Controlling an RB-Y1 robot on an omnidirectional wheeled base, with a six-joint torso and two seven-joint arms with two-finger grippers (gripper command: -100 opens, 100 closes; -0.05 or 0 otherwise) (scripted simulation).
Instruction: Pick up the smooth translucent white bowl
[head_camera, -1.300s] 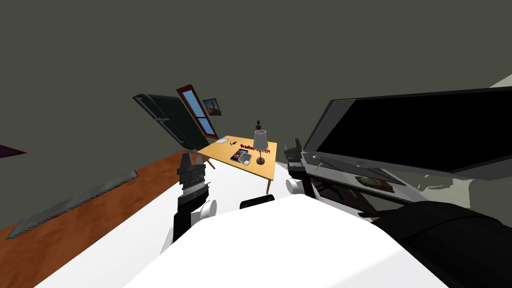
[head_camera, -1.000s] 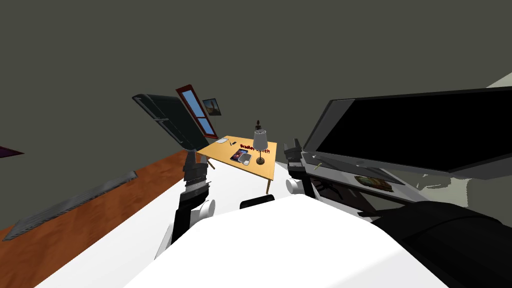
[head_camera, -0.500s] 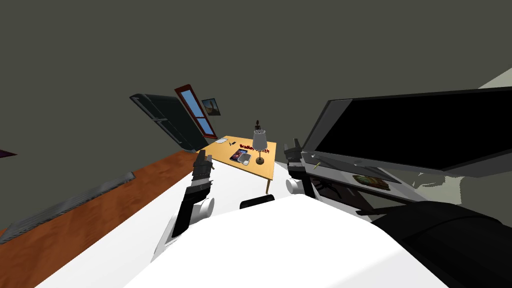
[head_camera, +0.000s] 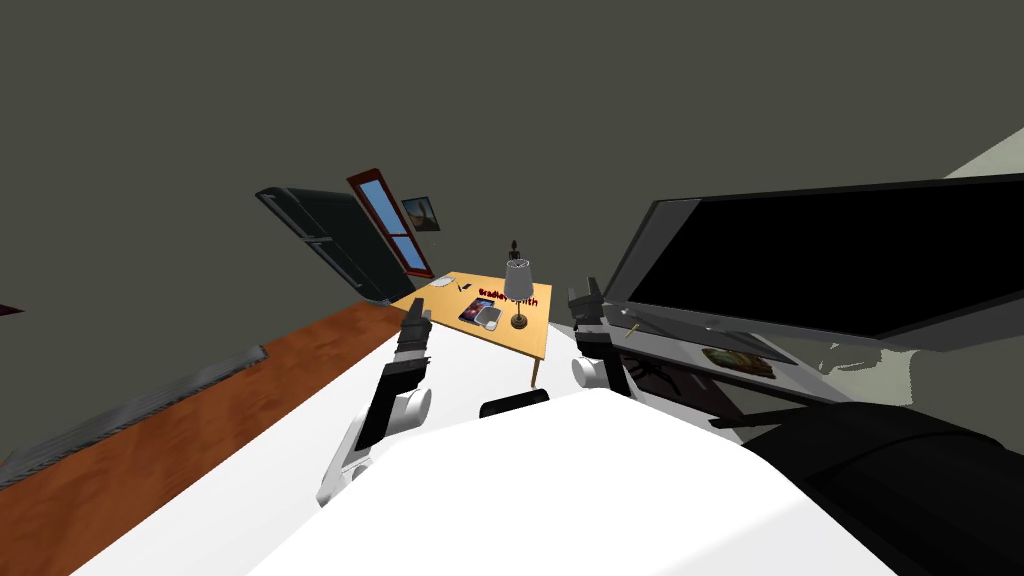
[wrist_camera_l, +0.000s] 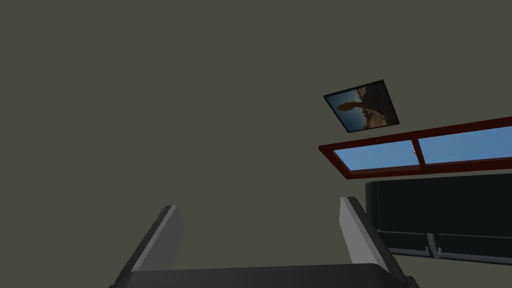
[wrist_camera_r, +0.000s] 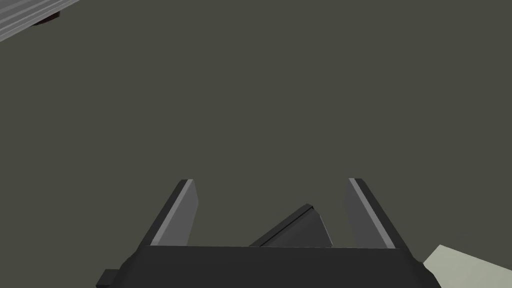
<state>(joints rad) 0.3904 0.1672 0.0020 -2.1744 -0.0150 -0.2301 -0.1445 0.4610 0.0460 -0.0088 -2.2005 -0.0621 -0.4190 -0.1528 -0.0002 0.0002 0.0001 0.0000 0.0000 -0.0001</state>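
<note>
Head view first: the wooden bench (head_camera: 530, 338) stands ahead of me, well out in the room. On it a lamp (head_camera: 519, 288) with a grey shade rises from a dark base near the middle. Just beside that base sits a small pale rounded shape, probably the bowl (head_camera: 490, 317), though it is too small here to be sure. It lies between the lamp's foot and a dark flat tablet (head_camera: 475, 309), touching or nearly touching the tablet. Red lettering (head_camera: 508, 295) runs across the top behind them, and a small white flat item (head_camera: 443, 282) lies at the far end.

Now the arms. The left gripper (head_camera: 416, 312) is stretched forward, its tip in line with the bench's near left corner. In the left wrist view its jaws stand wide apart with nothing between them. The right gripper (head_camera: 585, 292) is raised on the other side, just beside the left end of the big black television (head_camera: 830, 260) and the grey stand (head_camera: 690, 345) under it. In the right wrist view those jaws are spread too, and hold nothing.

Both grippers are well apart from the bowl, which sits on the bench between the two arms as the head view has it. Off to the left, beyond the bench, a dark fridge (head_camera: 330, 240) stands next to a red-framed window (head_camera: 390, 225). Brown wooden floor (head_camera: 200, 400) runs along the left side.
</note>
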